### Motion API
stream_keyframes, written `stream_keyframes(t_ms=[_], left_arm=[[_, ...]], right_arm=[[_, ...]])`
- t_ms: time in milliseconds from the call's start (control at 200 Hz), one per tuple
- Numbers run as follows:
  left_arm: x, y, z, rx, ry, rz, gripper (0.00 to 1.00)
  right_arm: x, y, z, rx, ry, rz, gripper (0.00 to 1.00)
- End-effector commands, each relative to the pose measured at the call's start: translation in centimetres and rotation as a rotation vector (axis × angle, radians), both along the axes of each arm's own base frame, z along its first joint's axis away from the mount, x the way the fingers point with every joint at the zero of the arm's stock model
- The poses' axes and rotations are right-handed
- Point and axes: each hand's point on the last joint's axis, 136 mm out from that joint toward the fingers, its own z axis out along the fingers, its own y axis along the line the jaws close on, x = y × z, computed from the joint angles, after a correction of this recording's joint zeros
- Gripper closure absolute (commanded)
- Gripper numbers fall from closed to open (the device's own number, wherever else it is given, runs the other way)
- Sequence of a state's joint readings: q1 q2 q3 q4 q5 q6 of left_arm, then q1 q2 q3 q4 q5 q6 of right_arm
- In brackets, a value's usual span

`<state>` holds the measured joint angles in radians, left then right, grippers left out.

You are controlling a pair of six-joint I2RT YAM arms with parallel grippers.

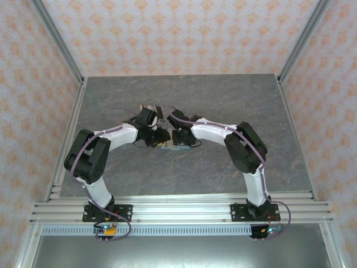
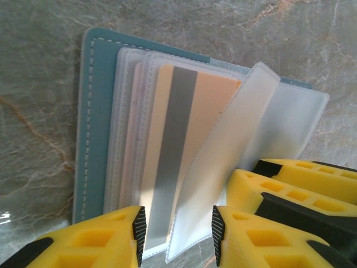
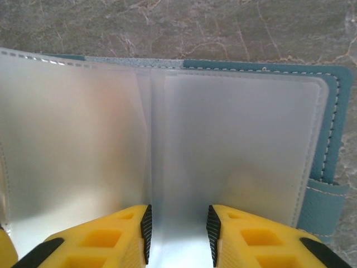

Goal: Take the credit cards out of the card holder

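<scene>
The peach plastic card with a grey stripe [image 2: 207, 120], sleeved in the flat teal card holder [image 2: 99, 111], runs lengthwise up-frame from the half-open, empty left claw [image 2: 175, 234] straddling its lower end.

Top camera looks down from behind the arms [image 1: 120, 135]; both wrist cameras closely share the card holder [image 2: 97, 111].

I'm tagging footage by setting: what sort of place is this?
Probably a robot test booth, not a home: a left arm and a right arm are bolted to an aluminium rail, and patterned panel walls box in the marble-look tabletop.
</scene>
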<state>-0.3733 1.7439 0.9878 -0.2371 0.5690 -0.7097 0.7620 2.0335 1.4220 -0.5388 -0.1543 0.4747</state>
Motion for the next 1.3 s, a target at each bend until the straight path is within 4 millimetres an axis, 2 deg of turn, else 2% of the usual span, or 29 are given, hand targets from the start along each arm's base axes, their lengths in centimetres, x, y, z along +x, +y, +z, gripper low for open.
stream_keyframes(t_ms=[0,275,415,651,841,1041,1221,1241,1296], left_arm=[[1.1,-1.2,1.2,-0.042,-0.037,-0.018,0.62],[1.0,-1.2,0.4,-0.034,-0.013,-0.021,0.63],[1.1,-1.8,0.1,-0.069,-0.004,-0.028,0.63],[1.8,-3.8,1.6,-0.207,-0.036,-0.042,0.63],[2.6,-5.2,3.1,-0.287,-0.068,-0.050,0.63],[2.6,-8.1,4.1,-0.310,-0.082,-0.115,0.62],[3.0,-9.8,3.5,-0.280,-0.071,-0.126,0.59],[3.0,-9.7,2.1,-0.263,-0.045,-0.119,0.58],[3.1,-9.5,1.2,-0.240,-0.027,-0.106,0.58]], right_arm=[[-1.2,-2.1,-2.3,-0.067,0.064,-0.028,0.66],[-1.3,-2.3,-2.3,-0.059,0.071,-0.032,0.67],[-1.1,-2.1,-1.7,-0.022,0.066,-0.038,0.67],[-0.3,-2.1,1.9,0.112,0.009,-0.082,0.65],[0.4,-3.5,5.4,0.220,-0.104,-0.150,0.63],[0.4,-5.7,7.4,0.210,-0.190,-0.193,0.61],[0.4,-7.4,8.6,0.207,-0.252,-0.249,0.58],[0.3,-7.5,8.7,0.208,-0.254,-0.250,0.58],[0.3,-7.6,8.9,0.212,-0.259,-0.249,0.55]])
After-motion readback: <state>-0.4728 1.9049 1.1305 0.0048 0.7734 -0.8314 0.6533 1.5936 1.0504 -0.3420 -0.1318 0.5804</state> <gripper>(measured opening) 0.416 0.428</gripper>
